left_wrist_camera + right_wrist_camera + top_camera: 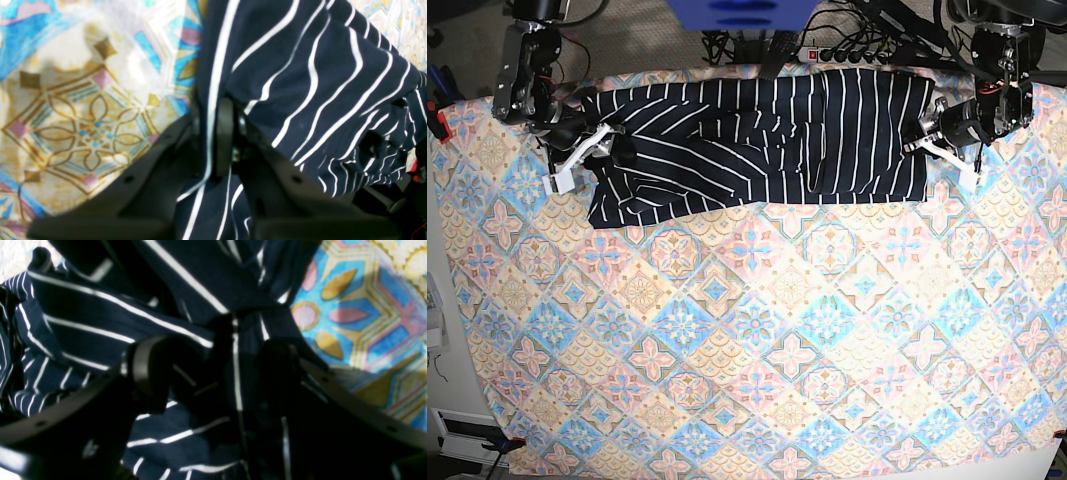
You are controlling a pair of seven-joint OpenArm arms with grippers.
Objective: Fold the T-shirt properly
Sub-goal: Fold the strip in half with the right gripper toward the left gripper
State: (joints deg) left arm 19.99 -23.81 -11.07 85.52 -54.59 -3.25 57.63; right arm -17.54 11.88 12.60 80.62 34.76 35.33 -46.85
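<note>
The navy white-striped T-shirt (757, 140) lies spread sideways along the far part of the table, between both arms. At its right edge in the base view, my left gripper (930, 135) is shut on the cloth. The left wrist view shows a striped fold (317, 66) pinched between the black fingers of that gripper (211, 133). At the bunched left end, my right gripper (602, 150) stands open. In the right wrist view its fingers (146, 366) are wide apart around a gathered fold of shirt (100, 316), the gripper (213, 370) not closed on it.
The pastel diamond-patterned tablecloth (757, 330) covers the whole table. A power strip and cables (837, 50) lie behind the far edge, beside a blue object (737, 12). Black and white objects sit at the left edge.
</note>
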